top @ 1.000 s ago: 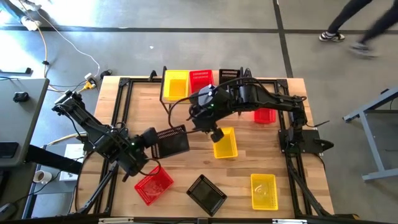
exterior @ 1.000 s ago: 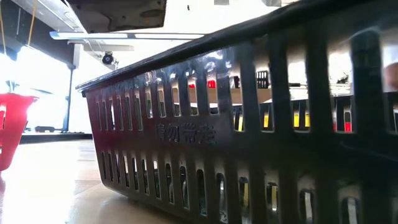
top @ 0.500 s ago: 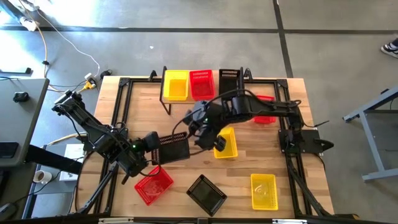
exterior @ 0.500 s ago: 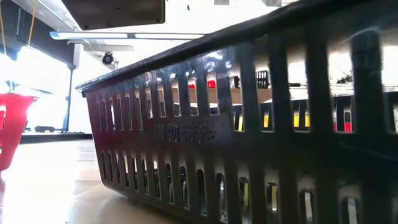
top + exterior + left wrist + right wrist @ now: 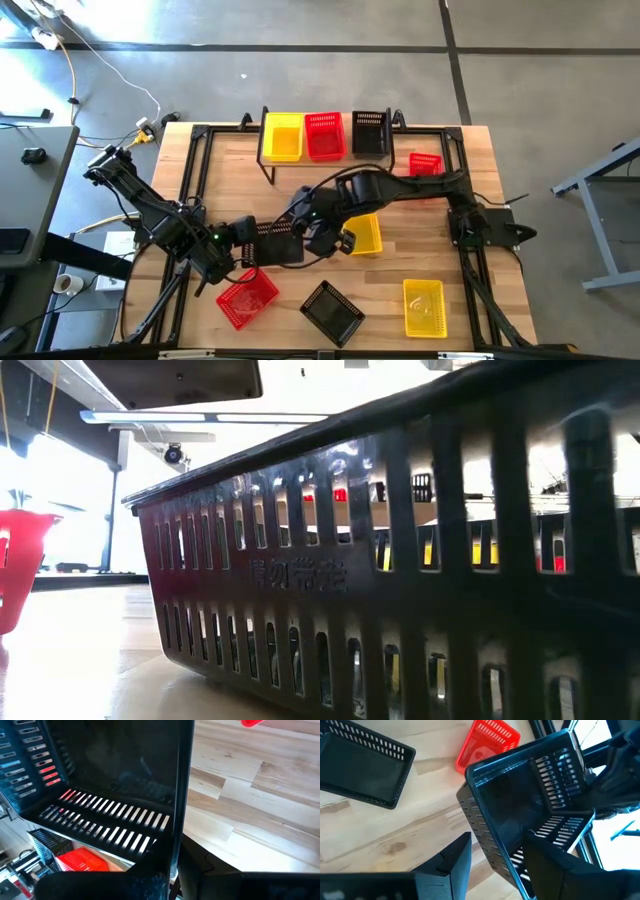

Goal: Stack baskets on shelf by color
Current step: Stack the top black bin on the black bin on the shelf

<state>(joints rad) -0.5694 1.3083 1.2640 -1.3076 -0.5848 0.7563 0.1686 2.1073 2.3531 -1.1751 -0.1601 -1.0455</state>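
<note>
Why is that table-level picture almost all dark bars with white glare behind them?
In the low view a black basket sits right before the lens, filling the picture; bright room light behind washes out the background and shines through its slots. In the high view the lighting is even, and that basket lies at the table's near edge.

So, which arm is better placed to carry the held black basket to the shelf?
Probably right: the right tool sits open astride the held black basket wall, and the shelf's black basket stands toward its side. The left tool grips the basket farther from the shelf.
</note>
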